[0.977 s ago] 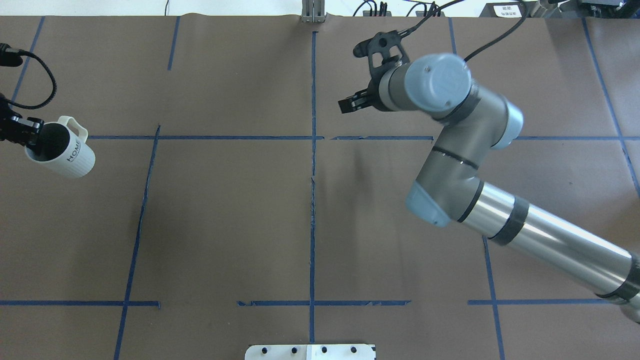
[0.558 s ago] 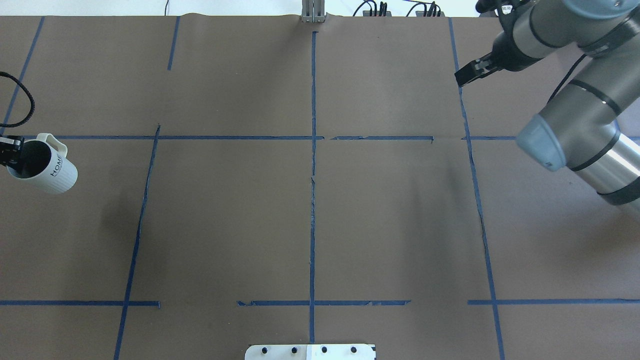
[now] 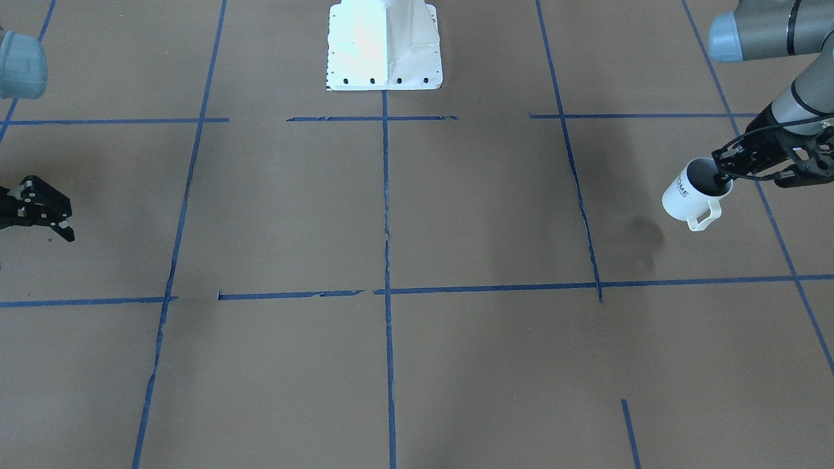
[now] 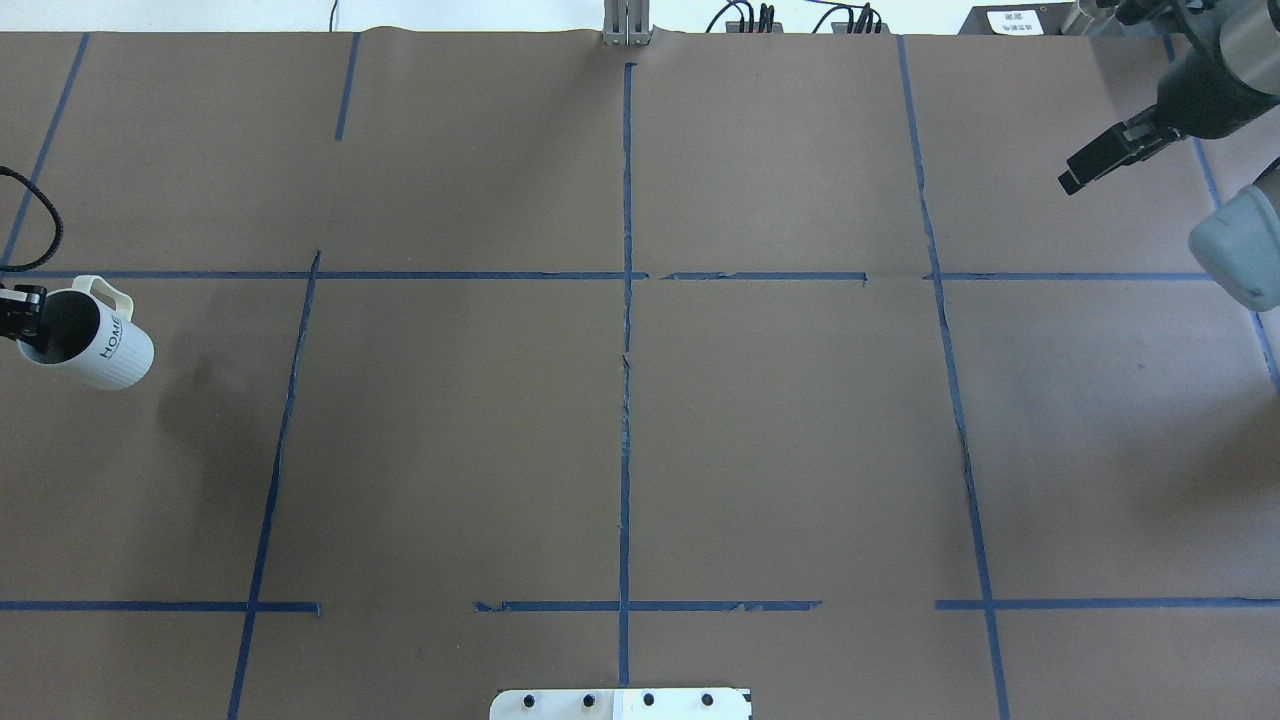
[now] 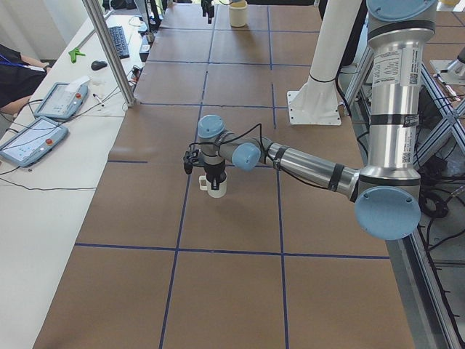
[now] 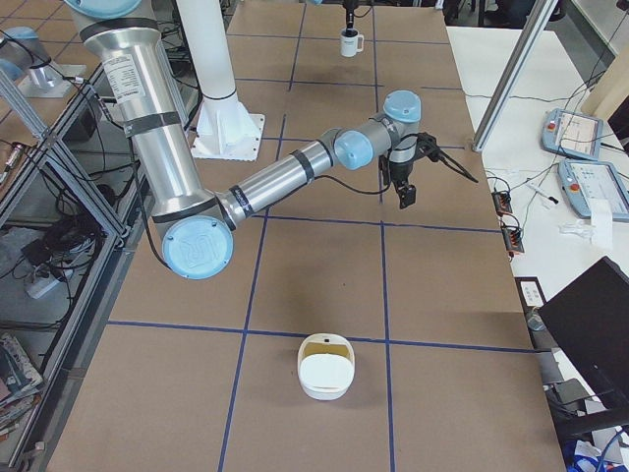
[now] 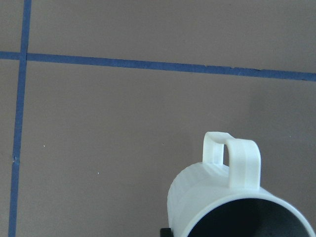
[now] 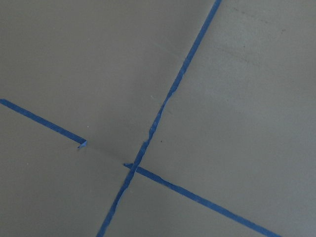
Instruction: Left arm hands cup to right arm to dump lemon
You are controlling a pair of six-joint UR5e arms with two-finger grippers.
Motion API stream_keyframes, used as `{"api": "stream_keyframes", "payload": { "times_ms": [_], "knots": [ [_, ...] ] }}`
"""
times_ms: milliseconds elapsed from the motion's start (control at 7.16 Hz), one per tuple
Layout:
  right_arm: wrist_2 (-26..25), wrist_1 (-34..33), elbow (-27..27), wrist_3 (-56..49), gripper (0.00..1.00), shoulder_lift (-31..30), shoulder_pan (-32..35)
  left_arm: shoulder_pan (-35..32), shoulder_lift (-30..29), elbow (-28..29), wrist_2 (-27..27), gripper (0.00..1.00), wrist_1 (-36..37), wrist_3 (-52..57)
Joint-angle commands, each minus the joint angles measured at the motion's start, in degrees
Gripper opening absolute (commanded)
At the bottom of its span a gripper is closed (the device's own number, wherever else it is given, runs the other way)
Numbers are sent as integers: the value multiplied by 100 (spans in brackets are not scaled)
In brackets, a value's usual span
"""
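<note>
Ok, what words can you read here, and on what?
"HOME": on the white cup's side.
Sticker on the left arm: too small to read.
Sticker on the right arm: too small to read.
White label at the back: too small to read.

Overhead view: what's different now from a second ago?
The right gripper swung from over the middle of the table out to the far right of the view. The left gripper carried the cup a little leftward and toward the robot. Unchanged: the left gripper still pinches the cup's rim, cup upright.
</note>
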Motion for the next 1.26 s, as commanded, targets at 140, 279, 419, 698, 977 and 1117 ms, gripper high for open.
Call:
{"api": "stream_keyframes", "payload": {
  "times_ms": [140,279,419,698,977,1117],
  "knots": [
    [293,-67,47,-225,100,-491,431,21,104,582,-9,0,-940,-31],
    [478,-41,56,-234,100,-641,502,56,105,584,-27,0,-932,-23],
    [471,-41,65,-234,100,-660,503,178,105,584,-192,0,-897,-31],
    [392,-15,65,-243,100,-765,503,276,140,592,-246,0,-888,-66],
    [400,12,65,-243,100,-783,503,311,166,610,-246,9,-879,-67],
    [392,20,65,-243,100,-792,503,320,157,697,-246,20,-888,-58]
  ]
}}
